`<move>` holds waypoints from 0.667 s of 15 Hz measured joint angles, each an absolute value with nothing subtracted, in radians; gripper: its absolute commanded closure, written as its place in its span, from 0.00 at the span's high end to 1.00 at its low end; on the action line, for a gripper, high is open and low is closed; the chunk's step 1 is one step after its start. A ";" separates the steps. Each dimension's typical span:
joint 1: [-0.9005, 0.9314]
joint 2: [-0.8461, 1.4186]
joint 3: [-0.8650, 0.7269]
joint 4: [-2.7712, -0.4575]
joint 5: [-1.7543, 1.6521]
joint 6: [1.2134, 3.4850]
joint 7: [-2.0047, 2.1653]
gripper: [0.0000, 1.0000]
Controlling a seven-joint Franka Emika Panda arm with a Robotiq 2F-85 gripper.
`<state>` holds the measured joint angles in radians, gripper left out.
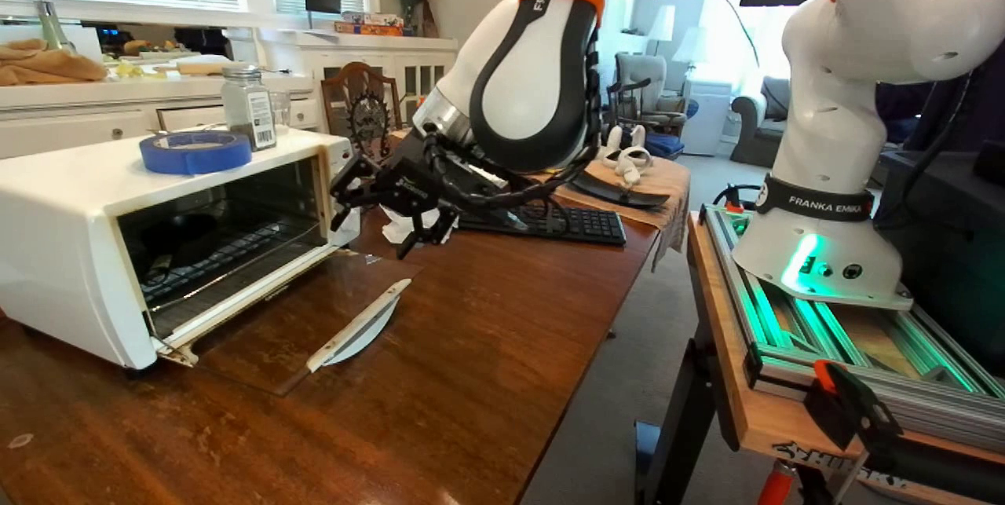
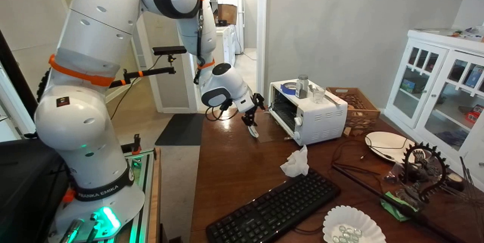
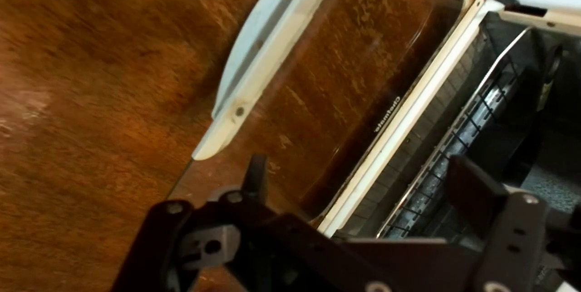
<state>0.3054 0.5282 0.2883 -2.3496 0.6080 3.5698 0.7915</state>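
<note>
A white toaster oven (image 1: 59, 254) stands on the wooden table, also in an exterior view (image 2: 323, 124). Its glass door (image 3: 345, 69) is folded down, with a pale handle (image 1: 361, 327) along the outer edge. A wire rack and a dark object, perhaps a pan (image 1: 179, 234), are inside. My gripper (image 1: 370, 238) is open and empty, above the door near the oven's front opening. In the wrist view its fingers (image 3: 356, 169) are wide apart, one over the door glass, one over the oven's opening. Blue tape (image 1: 196, 153) and a glass jar (image 1: 250, 108) sit on top.
A black keyboard (image 2: 272, 209) and a crumpled white tissue (image 2: 297, 163) lie on the table. A fluted white bowl (image 2: 353, 222), a white plate (image 2: 389, 143) and a woven basket (image 2: 359, 116) stand further along. A drinking glass (image 2: 318, 95) is on the oven.
</note>
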 measured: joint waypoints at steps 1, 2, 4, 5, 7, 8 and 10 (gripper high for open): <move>0.322 0.555 0.271 -2.306 0.609 3.568 0.788 1.00; 0.342 0.579 0.256 -2.265 0.612 3.567 0.784 1.00; 0.403 0.621 0.217 -2.185 0.627 3.560 0.775 1.00; 0.442 0.637 0.193 -2.151 0.640 3.548 0.764 1.00; 0.511 0.654 0.148 -2.105 0.666 3.510 0.755 1.00; 0.527 0.658 0.139 -2.096 0.672 3.504 0.754 1.00; 0.535 0.660 0.133 -2.092 0.676 3.503 0.751 1.00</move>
